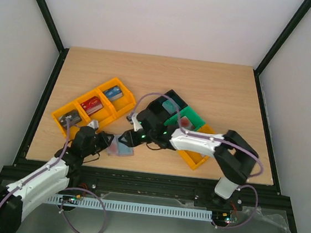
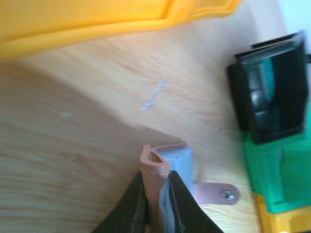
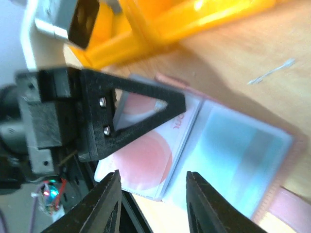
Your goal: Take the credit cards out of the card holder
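Position: card holder [image 1: 122,148] was held open above tabletop [image 1: 214,84], just beside orange bin [image 1: 126,90].
Grip: left pincer [image 2: 156,189] closed on holder's pink edge, holding it up.
Free tool: right pincer [image 3: 153,179] open, gripping nothing, poised directly above holder's inner face.
Contents: white card with red disc [image 3: 146,158] in pocket nearest right fingertips; teal card [image 3: 238,150] in far pocket.
Axis: holder's long side ran across gap between right fingers.
Judgement: right arm free and nearer, so extraction fell to it, white card first.
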